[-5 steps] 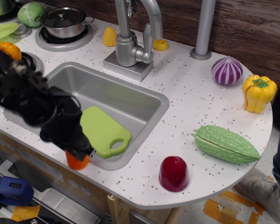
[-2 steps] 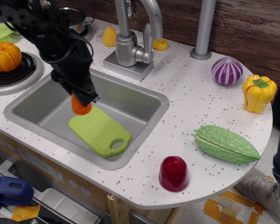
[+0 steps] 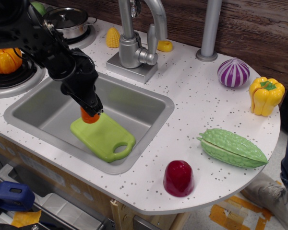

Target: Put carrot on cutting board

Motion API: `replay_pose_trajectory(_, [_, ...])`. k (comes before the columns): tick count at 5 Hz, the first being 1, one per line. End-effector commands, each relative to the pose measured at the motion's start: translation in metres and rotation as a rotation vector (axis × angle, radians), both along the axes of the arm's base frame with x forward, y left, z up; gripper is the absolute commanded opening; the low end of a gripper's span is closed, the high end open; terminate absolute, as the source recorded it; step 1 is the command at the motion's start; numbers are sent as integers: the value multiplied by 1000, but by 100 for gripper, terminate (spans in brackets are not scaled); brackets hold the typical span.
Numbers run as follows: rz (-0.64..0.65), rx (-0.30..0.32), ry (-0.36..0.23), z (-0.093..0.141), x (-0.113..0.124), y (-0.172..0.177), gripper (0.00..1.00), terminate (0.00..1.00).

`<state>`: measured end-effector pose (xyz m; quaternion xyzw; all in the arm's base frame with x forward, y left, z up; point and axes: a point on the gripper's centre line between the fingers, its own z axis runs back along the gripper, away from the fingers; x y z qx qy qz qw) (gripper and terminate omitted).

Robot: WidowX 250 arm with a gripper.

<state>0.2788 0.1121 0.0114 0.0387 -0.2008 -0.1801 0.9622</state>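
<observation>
Carrot [image 3: 90,116] clamped in gripper [image 3: 92,113], fingers closed on its upper part; only lower orange end seen below fingertips. Long axis held roughly upright, tilted slightly. Cutting board [image 3: 103,136] lies in sink [image 3: 149,106], directly beneath carrot. Carrot base at or just above board's far end, opposite handle hole; contact cannot be told. Judged: short descent, then release, needed.

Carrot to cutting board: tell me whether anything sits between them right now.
Nothing visible does. The gripper holds the carrot right at the far end of the cutting board inside the sink; its base looks at or just above the board. The board's surface is bare.
</observation>
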Motion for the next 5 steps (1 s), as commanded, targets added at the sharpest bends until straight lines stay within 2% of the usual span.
replay_pose_trajectory(1, [-35, -9, -36, -9, 13, 11, 0, 0])
replay_pose_trajectory(2, [-65, -43, -36, -17, 17, 7, 100, 0])
replay_pose_trajectory(3, [-71, -68, -33, -19, 17, 5, 100, 0])
replay_pose_trajectory(4, [-62, -94, -2, -19, 17, 4, 100, 0])
replay_pose_trajectory(5, [-62, -94, -2, -19, 17, 4, 100, 100])
